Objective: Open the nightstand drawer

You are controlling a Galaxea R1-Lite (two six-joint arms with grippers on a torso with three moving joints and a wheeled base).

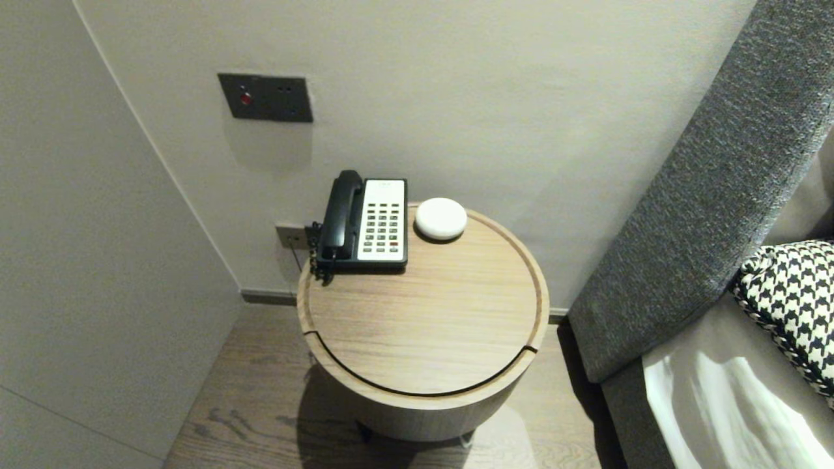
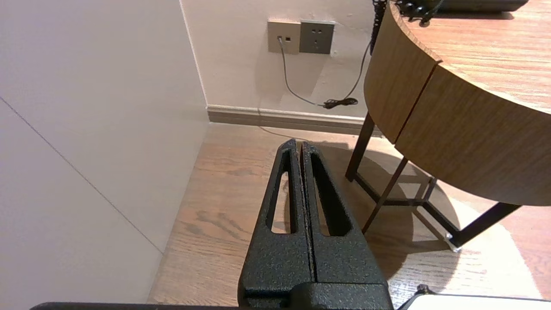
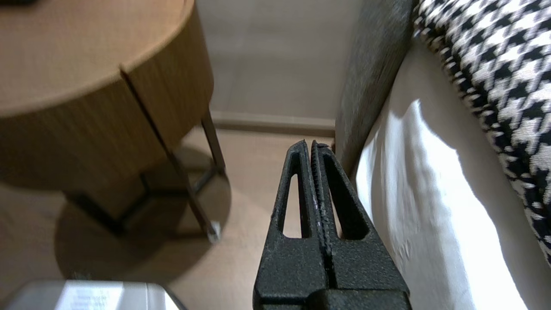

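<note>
We have both hands low, below the level of the bench top and out of the head view. Our left hand [image 2: 298, 144] has its fingers pressed together on nothing and points forward and slightly down over the wooden floor [image 2: 224, 181] near the wall corner. The bench [image 2: 452, 129] stands close beside it and higher up, its curved wooden wall carried on dark legs [image 2: 387, 189]. Our right hand [image 3: 311, 144] is also pressed together and empty. It hangs in the gap between the bench and the bed [image 3: 422, 181], just beside the edge of the white sheet.

On the bench top, at the wall side, a black telephone [image 1: 365, 225] lies with a white round puck [image 1: 441, 218] just beside it. A grey cable [image 2: 292, 88] sags from the wall socket [image 2: 316, 38] to a tied bundle above the floor and rises again to the bench top.

To hold this posture well, we judge that the right hand must keep off the sheet, and the left off the bench wall and legs. Any lift from here would need to stay outside the overhanging rim rather than come up under it.
</note>
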